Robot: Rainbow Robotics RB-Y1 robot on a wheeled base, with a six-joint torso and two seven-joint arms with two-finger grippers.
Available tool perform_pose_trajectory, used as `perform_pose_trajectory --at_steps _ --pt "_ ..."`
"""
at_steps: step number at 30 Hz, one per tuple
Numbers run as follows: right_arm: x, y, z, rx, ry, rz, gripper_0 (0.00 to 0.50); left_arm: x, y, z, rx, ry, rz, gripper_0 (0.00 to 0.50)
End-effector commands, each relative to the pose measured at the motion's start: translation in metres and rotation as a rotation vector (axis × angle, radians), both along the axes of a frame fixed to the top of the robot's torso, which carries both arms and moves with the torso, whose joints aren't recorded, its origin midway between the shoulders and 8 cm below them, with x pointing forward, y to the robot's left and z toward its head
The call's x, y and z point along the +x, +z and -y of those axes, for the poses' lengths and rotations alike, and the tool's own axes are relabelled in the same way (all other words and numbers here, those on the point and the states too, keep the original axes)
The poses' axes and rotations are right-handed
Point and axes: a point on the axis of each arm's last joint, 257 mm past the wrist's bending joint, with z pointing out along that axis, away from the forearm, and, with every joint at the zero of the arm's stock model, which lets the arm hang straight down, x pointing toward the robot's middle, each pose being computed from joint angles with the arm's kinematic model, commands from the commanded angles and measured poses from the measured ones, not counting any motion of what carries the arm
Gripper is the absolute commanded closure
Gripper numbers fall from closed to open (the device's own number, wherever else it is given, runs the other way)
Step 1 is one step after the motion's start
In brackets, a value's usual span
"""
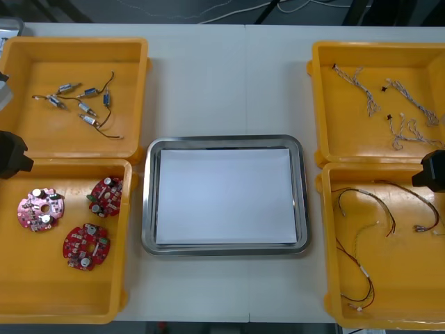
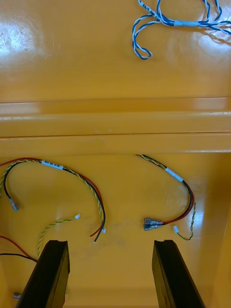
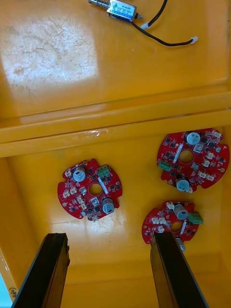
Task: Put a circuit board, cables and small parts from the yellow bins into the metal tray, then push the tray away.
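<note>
Front view, looking steeply down: a metal tray [image 1: 224, 141], white inside and holding nothing, sits mid-surface [image 1: 208, 76] between four yellow bins. On the robot's left, the left near bin [image 1: 28, 278] holds three round red circuit boards [image 1: 85, 245], and the left far bin [image 1: 76, 42] holds small metal parts [image 1: 68, 88] trailing black cables [image 3: 166, 44]. On its right, the right far bin [image 1: 375, 47] holds twisted blue and white cables [image 2: 159, 19], and the right near bin [image 1: 403, 278] holds red and yellow cables [image 2: 174, 174].

Left wrist view: the left hand [image 3: 109, 238] hovers over the boards, fingers apart and empty. Right wrist view: the right hand [image 2: 109, 243] hovers over the red and yellow cables, fingers likewise apart and empty.

You appear to be at the very first pick, since nothing has reached the tray. The likely next move is to lower one hand and close on a board or a cable. The boards lie flat, so a grip probably has to catch an edge.

One board [image 3: 90, 190] lies apart from the others with bare floor all round, which gives you the most room. The other two lie near each other, one just beside a finger. Any carry must rise over the bin wall and the tray rim. Beyond the tray's far edge, bare surface runs between the far bins, leaving room for the push.
</note>
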Motion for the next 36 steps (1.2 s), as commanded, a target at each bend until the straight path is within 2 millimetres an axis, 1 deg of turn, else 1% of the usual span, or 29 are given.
perform_pose_trajectory --at_steps 1,36 --pt "-0.0003 0.0009 -0.0028 0.010 0.009 0.014 0.000 -0.0039 0.0134 -0.0179 0.066 0.000 0.020 0.000" --pt "-0.0003 0.0009 -0.0028 0.010 0.009 0.014 0.000 -0.0039 0.0134 -0.0179 0.066 0.000 0.020 0.000"
